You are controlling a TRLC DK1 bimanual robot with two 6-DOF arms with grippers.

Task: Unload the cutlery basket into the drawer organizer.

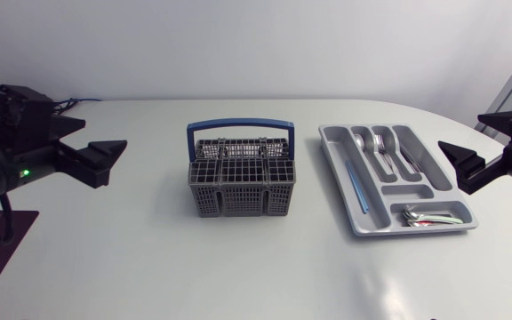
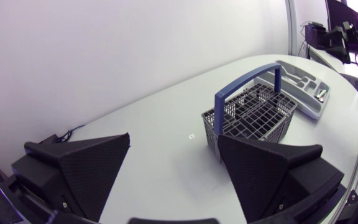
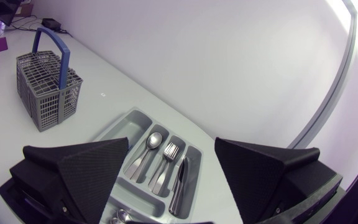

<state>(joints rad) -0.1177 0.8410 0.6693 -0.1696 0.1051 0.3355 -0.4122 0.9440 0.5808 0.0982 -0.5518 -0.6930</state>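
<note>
White table (image 1: 149,267), grey basket (image 1: 238,200) in the middle, grey tray (image 1: 419,190) with spoons (image 1: 364,142), left gripper (image 2: 174,138) spread open, right gripper (image 3: 172,141) spread open

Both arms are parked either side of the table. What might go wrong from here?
The blue handle arches over the cutlery basket; a descending left gripper or right gripper, both open, might hit it and shove the basket. The drawer organizer already holds cutlery in several slots, so added pieces may land on it.
</note>
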